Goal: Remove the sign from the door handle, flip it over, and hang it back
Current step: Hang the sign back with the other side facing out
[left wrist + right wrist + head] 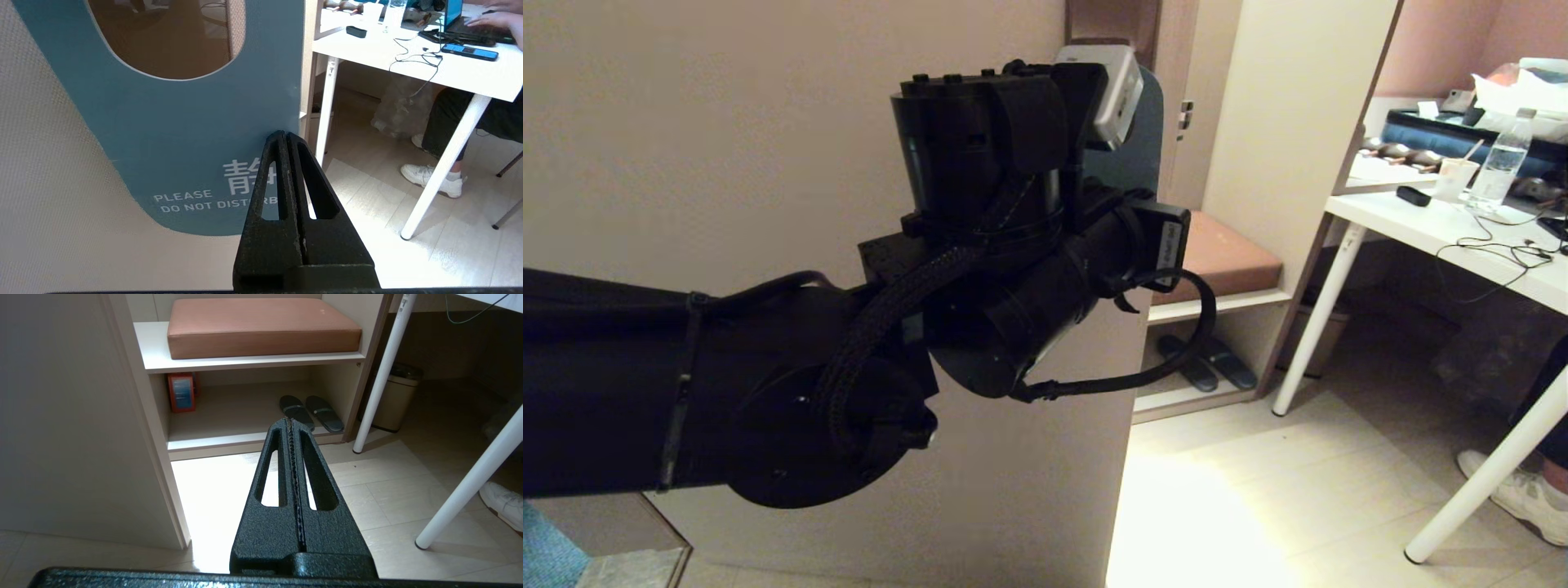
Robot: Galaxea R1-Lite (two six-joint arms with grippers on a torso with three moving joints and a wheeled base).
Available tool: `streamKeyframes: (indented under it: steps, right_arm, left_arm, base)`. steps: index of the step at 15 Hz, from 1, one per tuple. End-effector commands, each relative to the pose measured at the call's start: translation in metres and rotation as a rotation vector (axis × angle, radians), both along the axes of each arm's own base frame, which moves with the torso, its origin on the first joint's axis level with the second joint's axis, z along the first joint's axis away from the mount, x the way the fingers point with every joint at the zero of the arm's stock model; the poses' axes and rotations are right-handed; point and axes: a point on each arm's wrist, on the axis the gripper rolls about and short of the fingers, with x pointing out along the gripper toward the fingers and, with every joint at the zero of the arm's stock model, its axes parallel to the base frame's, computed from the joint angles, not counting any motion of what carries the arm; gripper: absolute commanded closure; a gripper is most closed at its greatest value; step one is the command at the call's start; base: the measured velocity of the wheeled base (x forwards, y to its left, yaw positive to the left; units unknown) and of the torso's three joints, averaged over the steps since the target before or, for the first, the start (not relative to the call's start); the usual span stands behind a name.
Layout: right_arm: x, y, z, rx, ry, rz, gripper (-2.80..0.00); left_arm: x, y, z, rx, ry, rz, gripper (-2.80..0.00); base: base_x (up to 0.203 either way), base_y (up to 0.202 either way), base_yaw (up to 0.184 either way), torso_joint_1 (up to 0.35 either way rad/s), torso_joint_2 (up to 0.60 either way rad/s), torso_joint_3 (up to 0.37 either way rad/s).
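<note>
The sign (175, 134) shows its blue "PLEASE DO NOT DISTURB" side in the left wrist view, held flat close to the pale door (49, 196). My left gripper (284, 134) is shut on the sign's side edge, level with the printed words. In the head view my left arm (980, 245) is raised against the door. It hides the fingers and all but a blue strip of the sign (1141, 139). A dark brown plate (1112, 20) shows above it, and the door handle's lever is hidden. My right gripper (289, 421) is shut on nothing, well above the floor.
Beside the door's edge stands a shelf unit with a brown cushion (1225, 257) and slippers (1209, 363) beneath. A white table (1437, 233) with a bottle and cables stands at the right, where a person's shoe (1519, 498) shows. A bin (394, 402) sits under the table.
</note>
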Motion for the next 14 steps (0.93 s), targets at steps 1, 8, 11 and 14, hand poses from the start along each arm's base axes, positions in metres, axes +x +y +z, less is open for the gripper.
streamKeyframes:
  steps: [1, 8, 11, 14]
  right_arm:
    - [0.0, 0.0, 0.0, 0.0, 0.0, 0.0, 0.0]
    - [0.0, 0.0, 0.0, 0.0, 0.0, 0.0, 0.0]
    - [0.0, 0.0, 0.0, 0.0, 0.0, 0.0, 0.0]
    - [0.0, 0.0, 0.0, 0.0, 0.0, -0.001, 0.0]
  left_arm:
    - [0.002, -0.002, 0.002, -0.009, -0.007, 0.005, 0.0]
    - [0.018, 0.01, 0.028, -0.081, -0.062, 0.06, 0.0]
    - [0.019, 0.009, 0.028, -0.081, -0.061, 0.064, 0.0]
    - [0.02, 0.007, 0.026, -0.075, -0.058, 0.062, 0.0]
  base:
    - [0.0, 0.0, 0.0, 0.0, 0.0, 0.0]
    - [0.0, 0.0, 0.0, 0.0, 0.0, 0.0]
    - [0.0, 0.0, 0.0, 0.0, 0.0, 0.0]
    - [0.0, 0.0, 0.0, 0.0, 0.0, 0.0]
